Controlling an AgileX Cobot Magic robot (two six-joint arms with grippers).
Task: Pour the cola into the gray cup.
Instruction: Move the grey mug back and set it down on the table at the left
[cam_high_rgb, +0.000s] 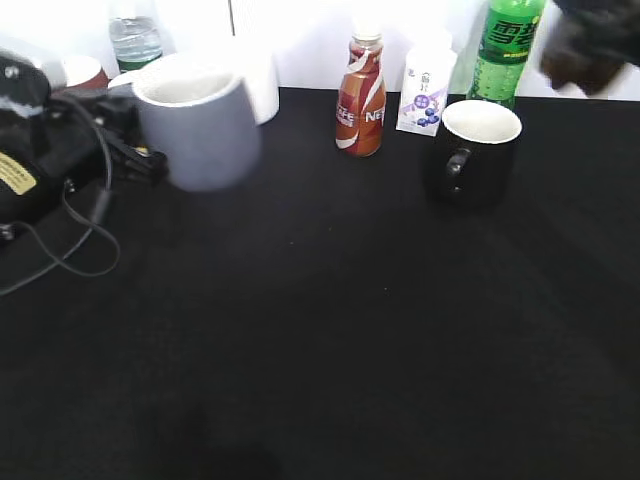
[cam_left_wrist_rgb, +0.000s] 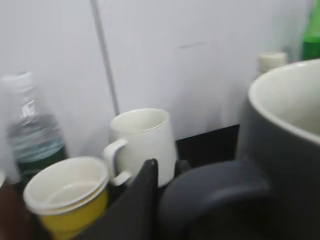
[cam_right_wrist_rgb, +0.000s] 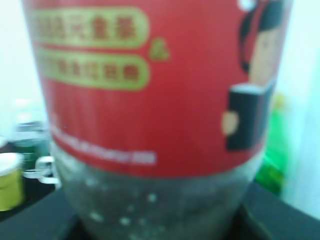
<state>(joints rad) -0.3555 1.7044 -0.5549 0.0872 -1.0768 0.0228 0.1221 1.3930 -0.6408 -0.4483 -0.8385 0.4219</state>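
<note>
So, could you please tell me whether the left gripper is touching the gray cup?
Touching: the left wrist view shows a dark finger pressed against the gray cup at its handle.

Motion blurs the gray cup, while the cola overflows the right wrist view's edges.

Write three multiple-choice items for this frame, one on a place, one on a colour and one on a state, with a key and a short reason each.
1. Where is the gray cup?
A. at the left, by the left arm
B. beside the green soda bottle
C. at the front edge of the table

2. What colour is the mug standing right of the coffee bottle?
A. white
B. black
C. yellow

3. What fills the right wrist view?
A. an empty table
B. the black mug
C. the cola, close up

Key: 1 A, the exterior view shows the cup blurred at the left. 2 B, its outside is black, its inside white. 3 C, the red label and clear plastic fill that view.
</note>
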